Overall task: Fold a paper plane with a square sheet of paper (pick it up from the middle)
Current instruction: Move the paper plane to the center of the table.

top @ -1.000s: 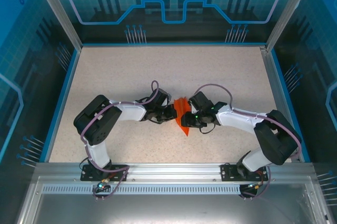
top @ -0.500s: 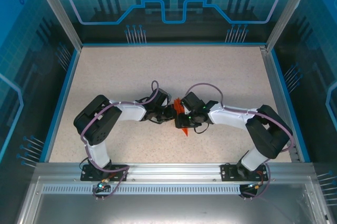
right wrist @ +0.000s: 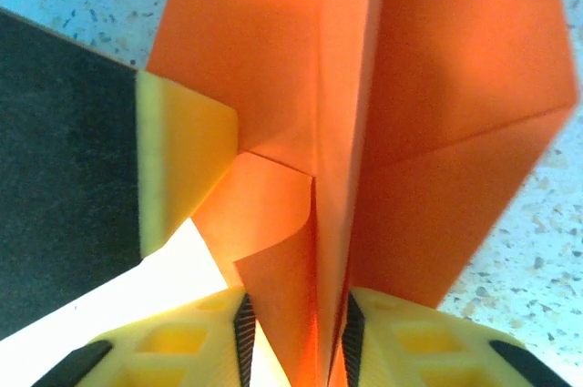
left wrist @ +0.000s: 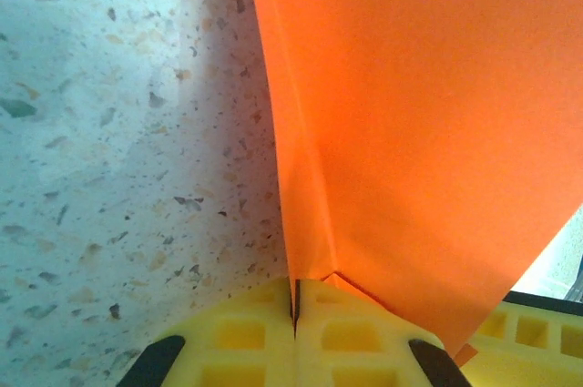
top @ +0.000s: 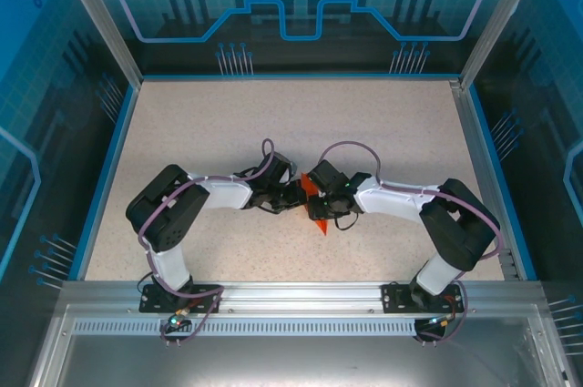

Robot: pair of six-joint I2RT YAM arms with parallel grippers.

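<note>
The square sheet of paper [top: 320,221] is bright orange and folded into a pointed, creased shape. It is held just off the table [top: 301,123] at its middle, between the two grippers. My left gripper [top: 295,197] comes in from the left. In the left wrist view my left gripper [left wrist: 296,291] is shut, its yellow fingers pinching the sheet's [left wrist: 428,132] centre crease. My right gripper [right wrist: 296,332] faces it from the right. Its jaws stand apart around the folded layers and a loose curled flap of the sheet [right wrist: 437,86]. The left gripper's yellow finger [right wrist: 178,159] touches the paper there.
The speckled beige table is ringed by a blue rim [top: 102,187] and blue printed walls. A metal rail [top: 291,300] with both arm bases runs along the near edge. The arms' elbows [top: 168,214] bulge outward on either side.
The right arm has pushed left toward the left gripper, covering more of the orange paper. Its jaws have narrowed around the folds. The left gripper has stayed shut in place.
</note>
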